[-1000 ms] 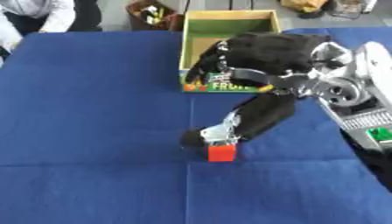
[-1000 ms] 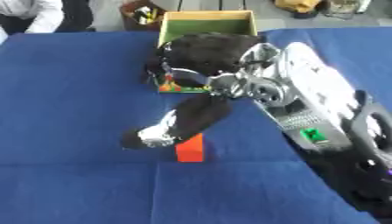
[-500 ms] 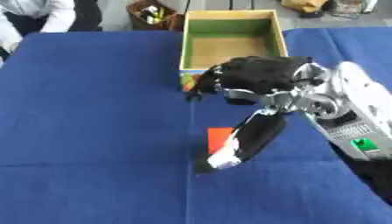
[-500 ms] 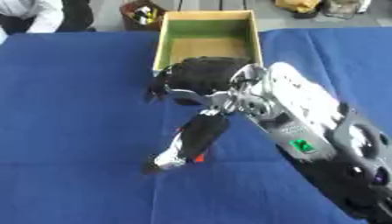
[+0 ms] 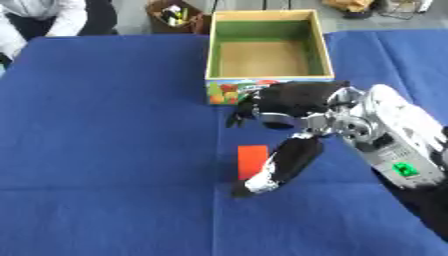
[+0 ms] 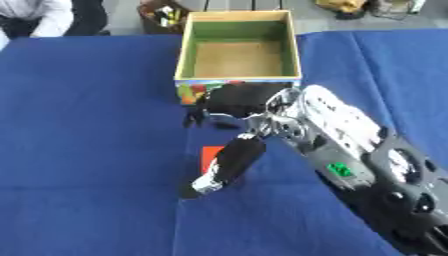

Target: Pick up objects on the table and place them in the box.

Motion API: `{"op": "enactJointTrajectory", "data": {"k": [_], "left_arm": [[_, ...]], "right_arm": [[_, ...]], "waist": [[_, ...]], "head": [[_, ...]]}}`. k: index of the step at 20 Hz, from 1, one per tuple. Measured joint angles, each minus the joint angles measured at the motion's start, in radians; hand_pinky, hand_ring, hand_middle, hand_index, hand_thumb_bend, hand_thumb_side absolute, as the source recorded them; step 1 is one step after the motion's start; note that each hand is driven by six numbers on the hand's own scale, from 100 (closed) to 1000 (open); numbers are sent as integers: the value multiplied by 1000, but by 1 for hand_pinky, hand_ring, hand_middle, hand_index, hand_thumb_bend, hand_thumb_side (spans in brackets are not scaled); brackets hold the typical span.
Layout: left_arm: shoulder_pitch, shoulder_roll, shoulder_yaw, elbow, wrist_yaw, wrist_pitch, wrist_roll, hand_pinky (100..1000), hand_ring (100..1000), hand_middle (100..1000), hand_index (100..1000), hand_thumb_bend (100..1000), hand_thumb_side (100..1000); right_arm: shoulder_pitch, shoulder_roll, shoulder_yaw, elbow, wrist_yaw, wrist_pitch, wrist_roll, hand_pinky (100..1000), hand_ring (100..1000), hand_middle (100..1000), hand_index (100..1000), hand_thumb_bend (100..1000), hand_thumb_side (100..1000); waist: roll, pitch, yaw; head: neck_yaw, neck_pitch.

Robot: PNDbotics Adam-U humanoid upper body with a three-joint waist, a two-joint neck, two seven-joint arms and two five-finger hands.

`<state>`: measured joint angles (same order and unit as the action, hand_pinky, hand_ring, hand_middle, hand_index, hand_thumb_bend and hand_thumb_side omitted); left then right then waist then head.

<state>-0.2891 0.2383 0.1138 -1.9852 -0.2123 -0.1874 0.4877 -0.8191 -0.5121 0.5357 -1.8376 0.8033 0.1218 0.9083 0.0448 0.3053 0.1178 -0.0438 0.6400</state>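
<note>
On the blue table [image 5: 105, 125]: one arm is at work, coming in from the lower right.
Right arm: silver and black, slanting up and leftward, with a small green patch on its casing.
Right hand [image 5: 293, 97]: black, palm down, just in front of the box's printed front wall; its fingers [image 5: 238, 112] hang spread and only slightly bent, holding nothing.
Thumb [image 5: 276, 167]: long and black with a silvery tip, stretched down toward the near edge, its tip held well above the cloth.
Red block [image 5: 251, 161]: a flat-faced, rectangular orange-red piece lying on the cloth, just beside the thumb on its left; whether they touch cannot be told.
Box [image 5: 210, 60]: open-topped, square, green inner walls, tan cardboard-like floor, colourful fruit print on the front; nothing shows inside.
Cloth: smooth, matte, deep blue, with a faint crease line across the near part.
Left hand: not visible.
</note>
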Motion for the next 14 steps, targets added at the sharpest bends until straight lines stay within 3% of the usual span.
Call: {"op": "enactJointTrajectory", "data": {"k": [14], "left_arm": [[0,0,-5,0,1,1,-1,389,743,648,713,100,1000]], "right_arm": [[20,-3,-5,80,33,-6,0,832,876,753,895,599,737]], "waist": [[3,10,6]], "head": [[2,-10]]}}
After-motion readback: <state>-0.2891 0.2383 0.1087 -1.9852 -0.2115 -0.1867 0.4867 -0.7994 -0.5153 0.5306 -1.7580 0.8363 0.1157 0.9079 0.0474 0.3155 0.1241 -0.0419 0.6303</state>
